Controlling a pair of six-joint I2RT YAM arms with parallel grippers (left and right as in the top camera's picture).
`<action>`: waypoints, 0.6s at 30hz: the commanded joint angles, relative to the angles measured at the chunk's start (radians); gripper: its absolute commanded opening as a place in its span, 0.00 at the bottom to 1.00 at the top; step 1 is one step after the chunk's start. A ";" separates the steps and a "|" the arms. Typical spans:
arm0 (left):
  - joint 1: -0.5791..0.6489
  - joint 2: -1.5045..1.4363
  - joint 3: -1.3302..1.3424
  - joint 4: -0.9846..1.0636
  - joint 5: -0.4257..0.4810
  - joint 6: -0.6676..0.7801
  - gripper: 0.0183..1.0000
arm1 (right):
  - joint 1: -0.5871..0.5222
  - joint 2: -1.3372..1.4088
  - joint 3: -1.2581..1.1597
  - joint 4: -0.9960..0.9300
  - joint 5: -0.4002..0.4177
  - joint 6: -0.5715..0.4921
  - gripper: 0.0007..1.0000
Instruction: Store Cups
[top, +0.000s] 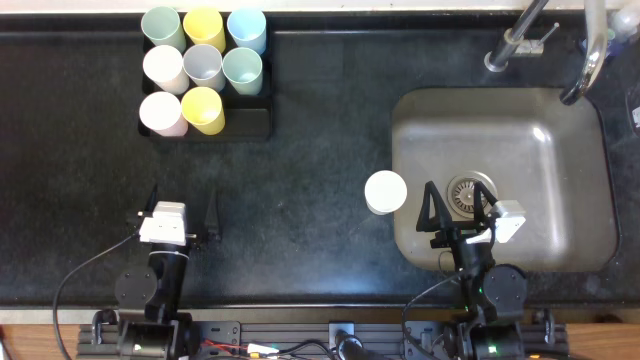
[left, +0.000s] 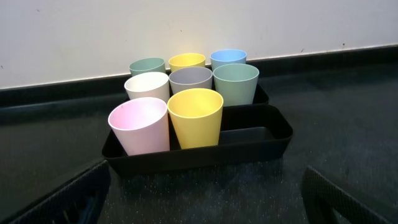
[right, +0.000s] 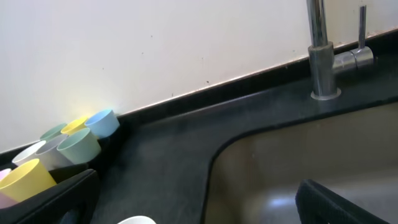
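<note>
My right gripper (top: 456, 205), fingers spread and empty, hangs above the sink (top: 560, 150), a little to the right of a white cup (top: 385, 191) standing on the counter (top: 320, 150). My left gripper (top: 184, 208), likewise spread and empty, faces the black tray (top: 250, 122) holding eight cups (top: 204, 109).

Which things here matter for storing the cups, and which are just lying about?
For the job:
- white cup, loose beside the sink
- black tray, one slot free
- eight cups already standing in it

Just lying about:
- sink
- tap
</note>
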 joint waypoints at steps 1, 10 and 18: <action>-0.001 -0.012 0.001 -0.005 0.020 0.016 1.00 | -0.005 0.053 0.201 -0.143 -0.004 0.000 1.00; -0.001 -0.012 0.001 -0.005 0.020 0.016 1.00 | 0.002 0.763 1.065 -0.885 -0.012 -0.040 1.00; -0.001 -0.012 0.001 -0.005 0.020 0.016 1.00 | 0.154 1.313 1.492 -1.476 0.078 -0.489 1.00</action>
